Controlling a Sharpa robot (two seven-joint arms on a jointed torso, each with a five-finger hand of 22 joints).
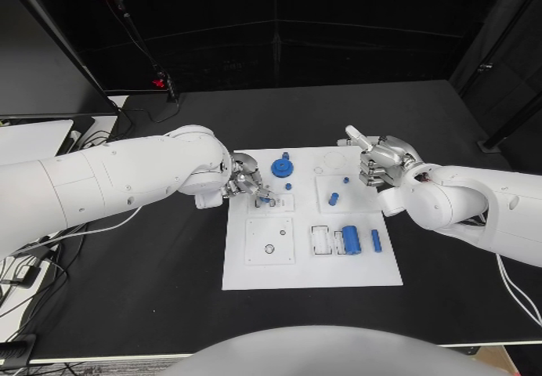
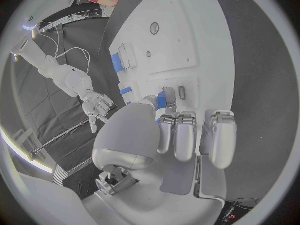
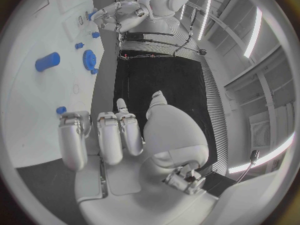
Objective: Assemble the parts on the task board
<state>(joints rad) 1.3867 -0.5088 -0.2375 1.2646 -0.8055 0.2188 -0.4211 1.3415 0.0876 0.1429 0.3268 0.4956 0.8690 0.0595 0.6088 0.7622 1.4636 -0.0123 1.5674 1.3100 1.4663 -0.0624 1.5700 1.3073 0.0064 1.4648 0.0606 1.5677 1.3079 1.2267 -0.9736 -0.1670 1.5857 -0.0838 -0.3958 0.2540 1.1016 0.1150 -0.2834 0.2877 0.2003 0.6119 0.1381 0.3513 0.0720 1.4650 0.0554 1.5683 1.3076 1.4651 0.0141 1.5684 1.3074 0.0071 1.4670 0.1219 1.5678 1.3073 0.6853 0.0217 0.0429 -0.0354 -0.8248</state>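
Both white arms reach inward over the table. The left hand (image 1: 247, 186) points down, fingertips pinched together on a small blue part (image 2: 164, 98). The right hand (image 1: 378, 160) hovers, fingers loosely spread, holding nothing.

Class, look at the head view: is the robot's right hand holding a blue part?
No. The right hand hovers with nothing in it above the task board's far right corner.
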